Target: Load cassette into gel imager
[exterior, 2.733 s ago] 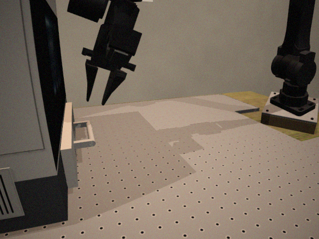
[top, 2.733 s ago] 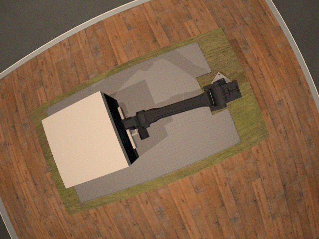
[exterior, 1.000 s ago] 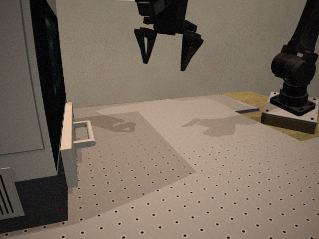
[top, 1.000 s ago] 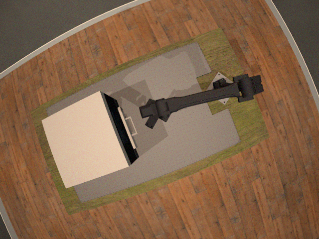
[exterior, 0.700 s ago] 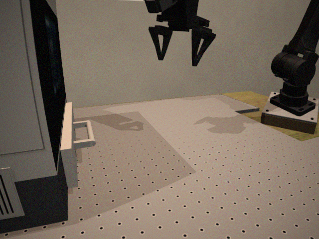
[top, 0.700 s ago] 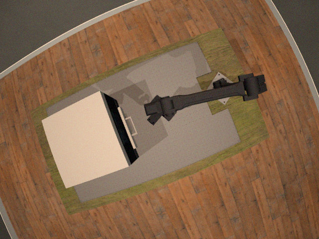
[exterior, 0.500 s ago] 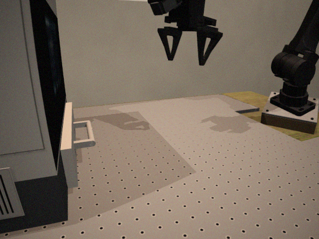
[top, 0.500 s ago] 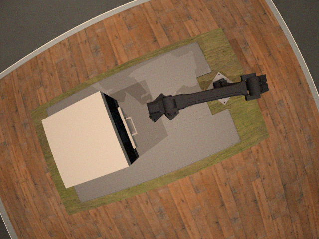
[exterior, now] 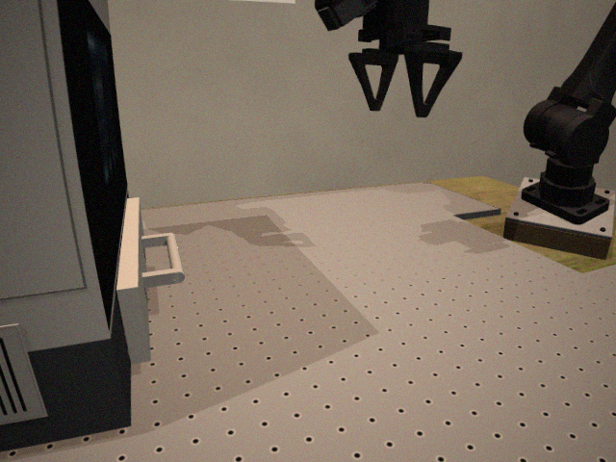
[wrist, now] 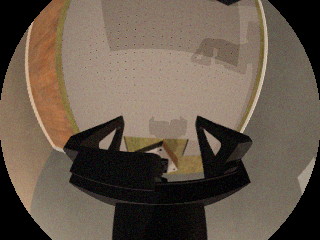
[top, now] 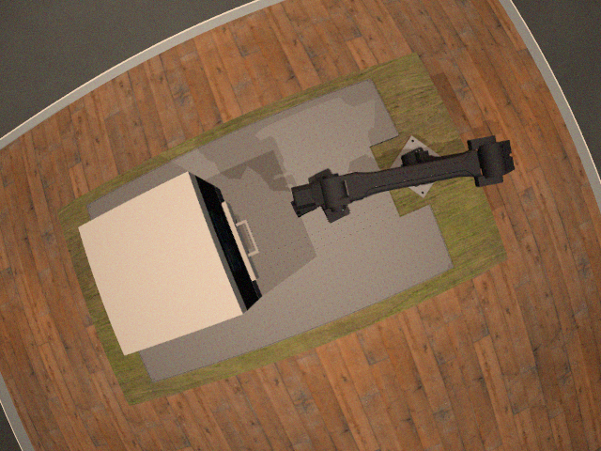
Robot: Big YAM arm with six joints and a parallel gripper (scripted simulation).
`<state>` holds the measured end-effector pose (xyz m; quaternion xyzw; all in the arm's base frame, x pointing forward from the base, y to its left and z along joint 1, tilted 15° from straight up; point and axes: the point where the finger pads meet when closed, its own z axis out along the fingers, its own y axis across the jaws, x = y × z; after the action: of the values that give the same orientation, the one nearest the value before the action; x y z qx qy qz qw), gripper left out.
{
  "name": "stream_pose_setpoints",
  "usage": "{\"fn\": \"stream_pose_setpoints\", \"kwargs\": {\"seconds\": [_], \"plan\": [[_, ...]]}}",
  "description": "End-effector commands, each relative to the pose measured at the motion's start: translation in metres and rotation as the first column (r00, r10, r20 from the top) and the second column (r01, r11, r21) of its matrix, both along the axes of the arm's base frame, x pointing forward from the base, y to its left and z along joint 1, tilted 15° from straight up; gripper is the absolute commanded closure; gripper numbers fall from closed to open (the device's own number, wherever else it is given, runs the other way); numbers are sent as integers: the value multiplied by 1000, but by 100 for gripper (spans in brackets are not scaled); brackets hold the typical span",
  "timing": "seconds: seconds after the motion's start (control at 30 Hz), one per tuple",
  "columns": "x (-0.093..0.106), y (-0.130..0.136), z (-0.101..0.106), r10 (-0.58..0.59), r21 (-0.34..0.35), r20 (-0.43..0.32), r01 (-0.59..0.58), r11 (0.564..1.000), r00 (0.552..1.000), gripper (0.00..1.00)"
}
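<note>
Claw aloft, drawer pushed in

The gripper (exterior: 399, 107) hangs high above the perforated table (exterior: 397, 347), fingers spread wide and holding nothing — well apart from the imager IM (top: 155, 256). The drawer (exterior: 130, 248) sits flush against IM's dark front, its handle (exterior: 168, 258) jutting out. FINISHED is nowhere visible — inside or not, I cannot tell.
</note>
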<state>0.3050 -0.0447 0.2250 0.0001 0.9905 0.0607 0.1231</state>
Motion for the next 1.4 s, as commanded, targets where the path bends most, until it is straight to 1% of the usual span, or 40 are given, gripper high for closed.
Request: {"fn": "stream_pose_setpoints", "kwargs": {"seconds": [0.0, 0.03, 0.07, 0.2, 1.37], "plan": [[-11, 1, -3, -68, 22, -30, 69, 997, 997, 0], [-9, 2, -9, -63, 26, -51, 64, 998, 997, 0], [-8, 2, -10, -62, 27, -54, 63, 998, 997, 0], [-8, 2, -7, -62, 24, -38, 63, 998, 997, 0], [-8, 2, -7, -59, 23, -39, 60, 998, 998, 0]]}}
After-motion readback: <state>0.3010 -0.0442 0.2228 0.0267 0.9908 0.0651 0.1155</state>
